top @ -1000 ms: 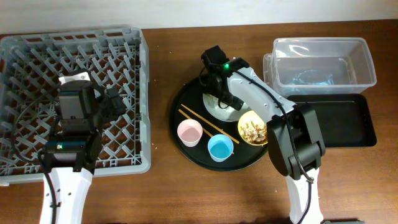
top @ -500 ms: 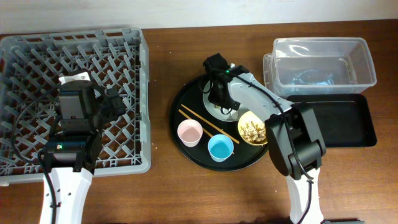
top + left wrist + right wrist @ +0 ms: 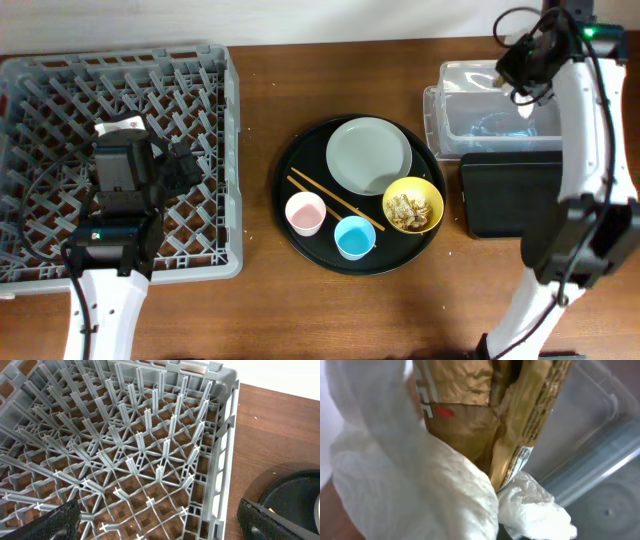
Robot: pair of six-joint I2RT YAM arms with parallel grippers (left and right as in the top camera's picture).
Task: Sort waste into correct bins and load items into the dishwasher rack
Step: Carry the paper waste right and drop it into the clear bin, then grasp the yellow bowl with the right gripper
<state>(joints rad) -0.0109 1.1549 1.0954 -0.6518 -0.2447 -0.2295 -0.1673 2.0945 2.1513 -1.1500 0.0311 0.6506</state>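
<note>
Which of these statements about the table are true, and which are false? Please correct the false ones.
1. The plate has nothing on it. True.
2. The yellow bowl is inside the rack. False: it sits on the round tray.
3. The right claw is above the clear tub, with a brown wrapper and white paper. True.
4. The pink cup and blue cup stand on the bare table. False: both stand on the round tray.
5. The left claw is shut on the chopsticks. False: it is open over the rack, and the chopsticks lie on the round tray.
</note>
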